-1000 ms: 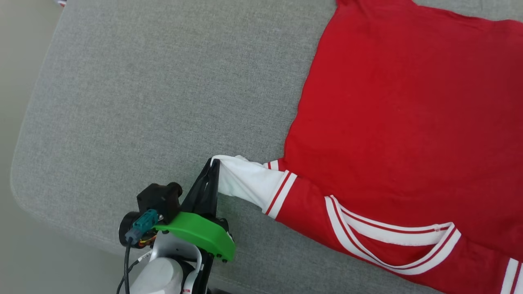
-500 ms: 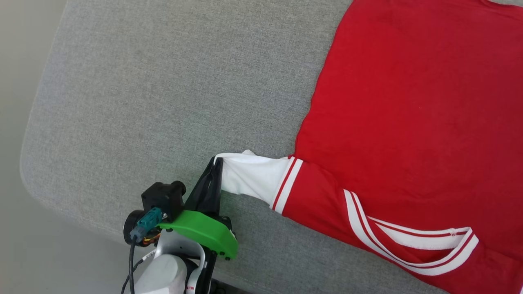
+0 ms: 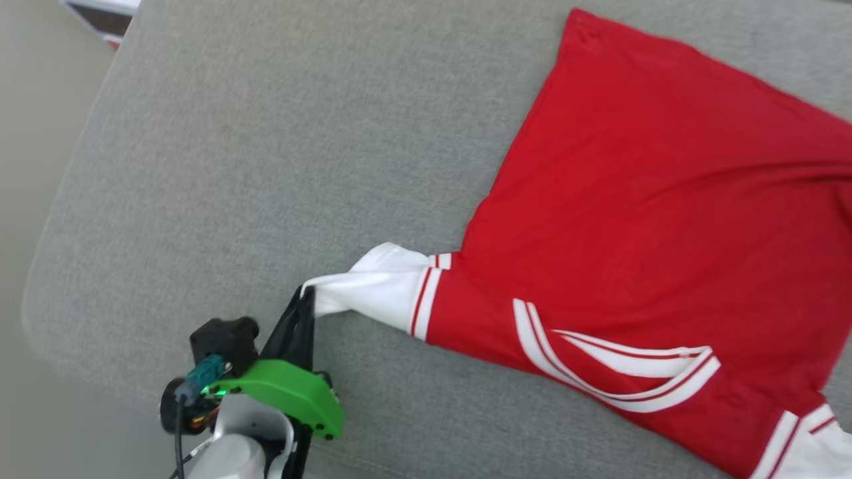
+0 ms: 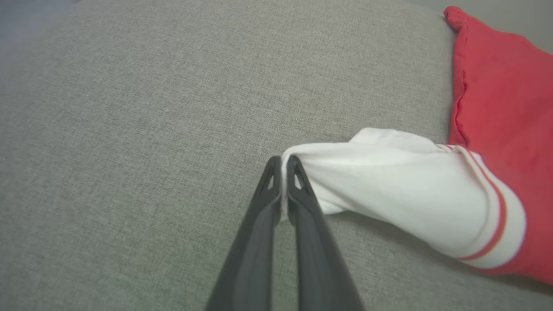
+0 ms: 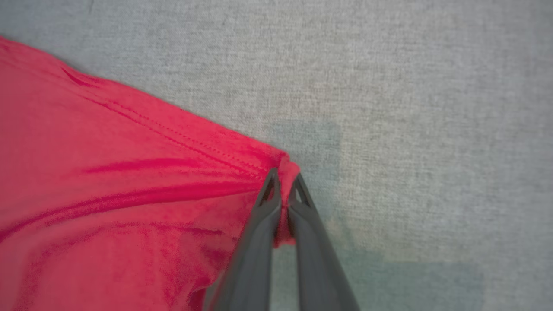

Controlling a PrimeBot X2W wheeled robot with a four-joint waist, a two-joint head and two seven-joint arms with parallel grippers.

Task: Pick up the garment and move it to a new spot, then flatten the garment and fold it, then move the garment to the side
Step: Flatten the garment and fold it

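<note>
1. One garment (image 3: pixel 652 219), a red jersey-style T-shirt with white short sleeves and red-and-white striped trim, lies spread on one grey woven-fabric worktop (image 3: pixel 266 166). It occupies the right half of the head view.
2. Two white sleeves are counted in the head view: one left sleeve (image 3: pixel 373 289) stretched out toward the left, and one right sleeve (image 3: pixel 815 452) at the lower right corner.
3. Left jaws: pressed together on the edge of the left sleeve. In the left wrist view, two dark fingers (image 4: pixel 302 203) flank a thin white fold.
4. Right jaws: pressed together on a bunched red hem corner (image 5: pixel 285 166), seen in the right wrist view. Taut creases run from that corner across the red cloth.
5. The head view also shows one striped rounded neckband (image 3: pixel 626 372) and one green plastic cover (image 3: pixel 286 396) on the left wrist.
</note>
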